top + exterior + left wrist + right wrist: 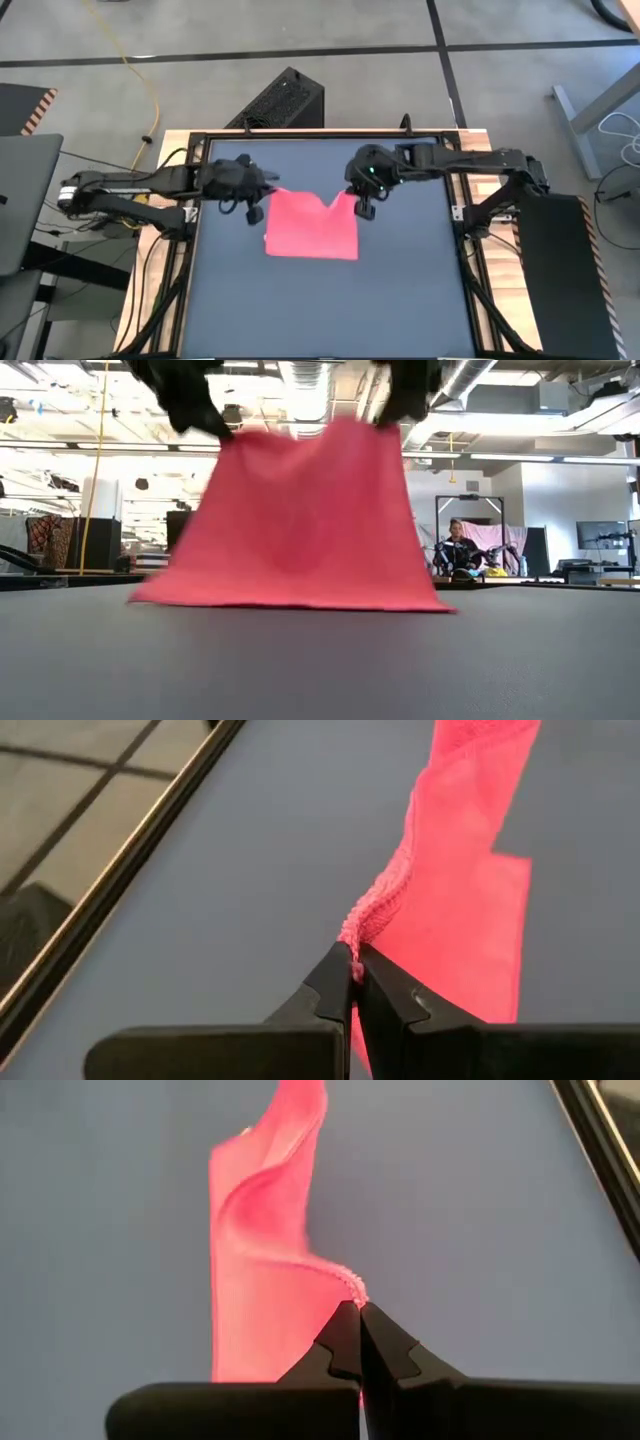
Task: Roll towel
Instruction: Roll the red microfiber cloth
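Left gripper (354, 967) pressed together, pinching one far corner of the towel (312, 226) by its stitched edge. Right gripper (359, 1316) likewise clamped tight on the other far corner, fingertips meeting over the hem. Towel lifted by both corners above the dark table (400, 300), sagging in the middle between the two grips, near edge resting on the surface. Hanging like a red curtain in the low view (300, 520), arms entering from above.
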You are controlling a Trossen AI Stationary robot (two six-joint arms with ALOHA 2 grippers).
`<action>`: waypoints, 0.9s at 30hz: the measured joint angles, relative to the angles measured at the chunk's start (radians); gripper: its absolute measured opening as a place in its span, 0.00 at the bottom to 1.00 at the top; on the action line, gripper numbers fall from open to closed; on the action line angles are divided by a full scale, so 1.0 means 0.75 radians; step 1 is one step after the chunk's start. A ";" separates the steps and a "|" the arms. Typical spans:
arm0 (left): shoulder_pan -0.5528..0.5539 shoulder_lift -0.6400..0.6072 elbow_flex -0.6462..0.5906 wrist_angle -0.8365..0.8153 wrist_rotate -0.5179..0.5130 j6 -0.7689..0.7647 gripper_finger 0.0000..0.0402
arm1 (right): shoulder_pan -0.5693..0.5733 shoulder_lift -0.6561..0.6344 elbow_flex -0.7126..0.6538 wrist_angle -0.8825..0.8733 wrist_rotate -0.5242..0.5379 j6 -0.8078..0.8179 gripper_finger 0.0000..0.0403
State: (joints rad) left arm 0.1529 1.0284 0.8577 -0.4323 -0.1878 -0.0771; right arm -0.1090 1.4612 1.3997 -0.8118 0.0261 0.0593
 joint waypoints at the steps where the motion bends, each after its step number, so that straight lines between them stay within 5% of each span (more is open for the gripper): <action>1: 0.050 0.014 -0.039 0.037 0.031 0.018 0.00 | -0.031 0.000 -0.038 0.020 0.002 -0.027 0.03; 8: 0.230 0.140 -0.287 0.375 0.216 0.172 0.00 | -0.138 0.000 -0.350 0.291 -0.005 -0.176 0.03; 13: 0.221 0.213 -0.388 0.392 0.358 0.193 0.00 | -0.084 0.000 -0.537 0.451 -0.110 -0.138 0.03; 27: 0.134 0.374 -0.468 0.463 0.410 0.122 0.00 | 0.132 0.000 -0.772 0.697 -0.059 0.182 0.03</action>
State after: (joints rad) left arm 0.2531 1.3087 0.5068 -0.0849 0.1197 0.0147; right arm -0.0103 1.4612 0.8204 -0.2891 -0.0182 0.1957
